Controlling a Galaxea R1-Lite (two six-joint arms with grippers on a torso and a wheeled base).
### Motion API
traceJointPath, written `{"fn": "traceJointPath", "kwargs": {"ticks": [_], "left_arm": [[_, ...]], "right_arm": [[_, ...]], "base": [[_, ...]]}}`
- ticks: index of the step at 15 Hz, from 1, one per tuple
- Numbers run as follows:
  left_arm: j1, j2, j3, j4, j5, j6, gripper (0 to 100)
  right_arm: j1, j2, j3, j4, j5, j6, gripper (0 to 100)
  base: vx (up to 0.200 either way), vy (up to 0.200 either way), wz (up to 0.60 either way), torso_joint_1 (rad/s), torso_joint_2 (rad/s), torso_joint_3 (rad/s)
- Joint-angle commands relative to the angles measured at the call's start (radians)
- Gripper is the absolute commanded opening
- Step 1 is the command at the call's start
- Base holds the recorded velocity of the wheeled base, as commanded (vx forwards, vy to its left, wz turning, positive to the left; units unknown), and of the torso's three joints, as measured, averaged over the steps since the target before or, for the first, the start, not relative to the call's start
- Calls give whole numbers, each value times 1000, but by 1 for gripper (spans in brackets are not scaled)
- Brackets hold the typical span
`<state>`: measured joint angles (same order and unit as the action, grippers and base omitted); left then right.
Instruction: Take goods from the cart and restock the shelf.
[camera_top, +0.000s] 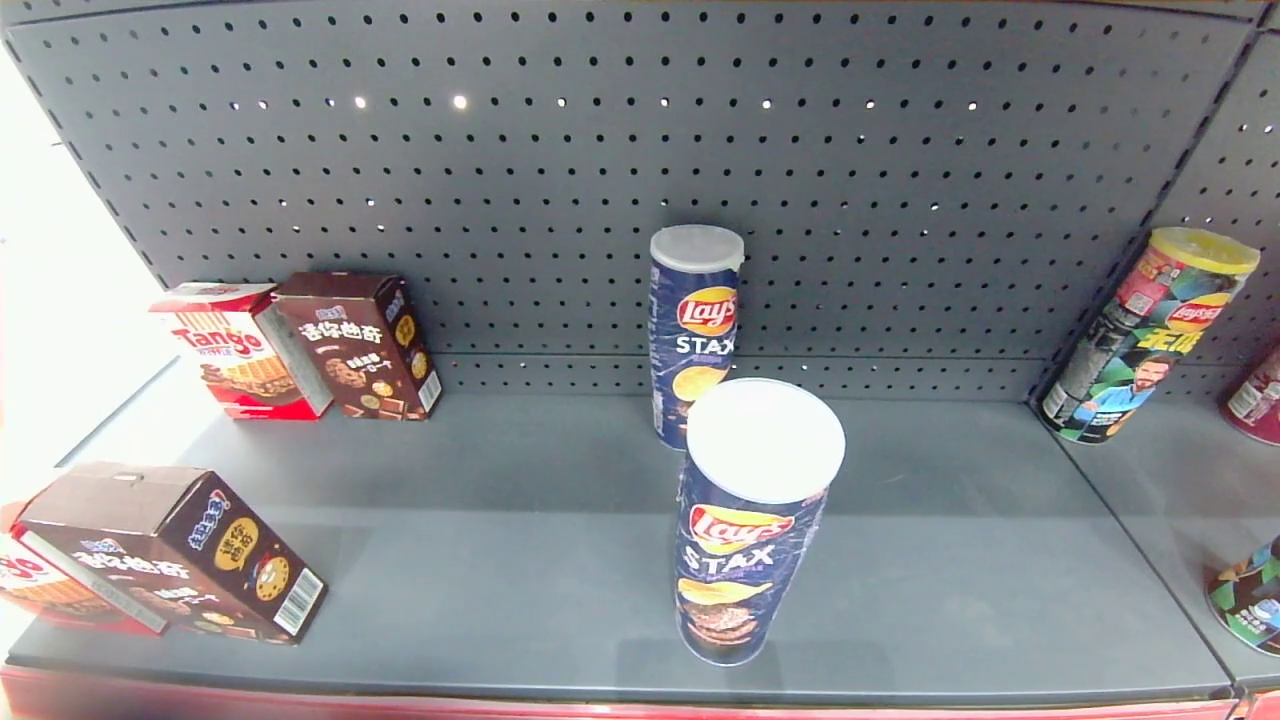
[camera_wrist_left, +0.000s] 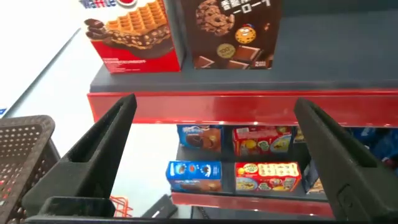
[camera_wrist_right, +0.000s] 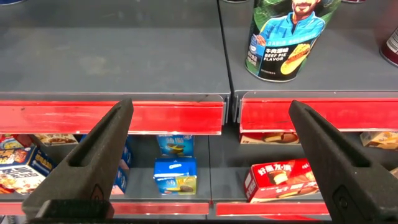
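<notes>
Two dark blue chip cans stand upright mid-shelf: one near the front edge (camera_top: 750, 520), one behind it by the pegboard (camera_top: 693, 330). At the shelf's left stand a red wafer box (camera_top: 238, 350) and a brown cookie box (camera_top: 362, 343); another brown cookie box (camera_top: 175, 550) stands at the front left corner. My left gripper (camera_wrist_left: 214, 152) is open and empty, below and in front of the shelf edge under the wafer box (camera_wrist_left: 134, 34) and cookie box (camera_wrist_left: 233, 31). My right gripper (camera_wrist_right: 211, 155) is open and empty before the shelf's red rail (camera_wrist_right: 168, 115), near a green chip can (camera_wrist_right: 286, 37).
A green and yellow can (camera_top: 1145, 335) stands at the right shelf section, with more cans at the right edge (camera_top: 1250, 595). A lower shelf holds snack boxes (camera_wrist_left: 261, 177) and blue packs (camera_wrist_right: 176, 174). A dark mesh basket (camera_wrist_left: 22, 162) sits by the left gripper.
</notes>
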<state>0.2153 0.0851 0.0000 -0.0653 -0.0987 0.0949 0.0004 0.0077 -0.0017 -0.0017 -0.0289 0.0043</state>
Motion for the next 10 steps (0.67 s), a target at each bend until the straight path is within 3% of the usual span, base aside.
{"fn": "traceJointPath", "kwargs": {"ticks": [1,4,6,8,10], "left_arm": [[39,5,0,-1,1,-1,100],[32,7,0,-1,-1,8,100],[-117,10,0,-1,2,-3,100],[-149,5,0,-1,2,-7,100],[-145,4,0,-1,2,-17,100]], "right_arm": [[1,0,0,0,0,0,100],[1,2,0,0,0,0,100],[1,0,0,0,0,0,100],[1,2,0,0,0,0,100],[1,2,0,0,0,0,100]], "base": [[0,0,0,0,0,0],[0,0,0,0,0,0],[0,0,0,0,0,0],[0,0,0,0,0,0],[0,0,0,0,0,0]]}}
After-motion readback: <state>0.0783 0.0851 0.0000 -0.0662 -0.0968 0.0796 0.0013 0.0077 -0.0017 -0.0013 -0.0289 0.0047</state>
